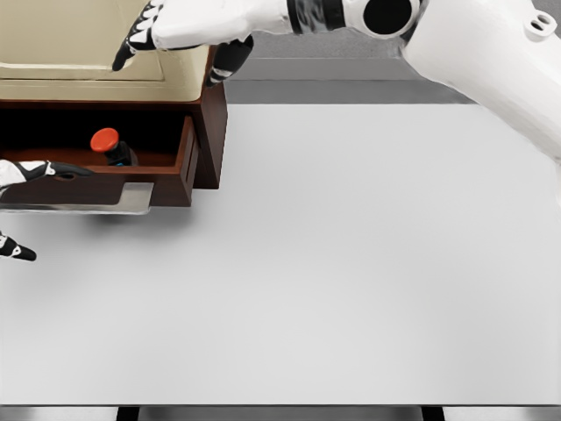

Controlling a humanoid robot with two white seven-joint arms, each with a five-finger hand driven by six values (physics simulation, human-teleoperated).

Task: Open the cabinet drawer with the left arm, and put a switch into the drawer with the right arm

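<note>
We see the switch (110, 146) with its red top sitting inside the open drawer (180, 167) of the brown cabinet (210, 123). Our right hand (145, 31) is up above the cabinet top, fingers loose and holding nothing. The switch lies below it, toward us. Our left hand (31, 171) is at the drawer front, much nearer the switch, fingers spread and not holding anything. We think both jobs look done, and the right arm just needs to pull back.
</note>
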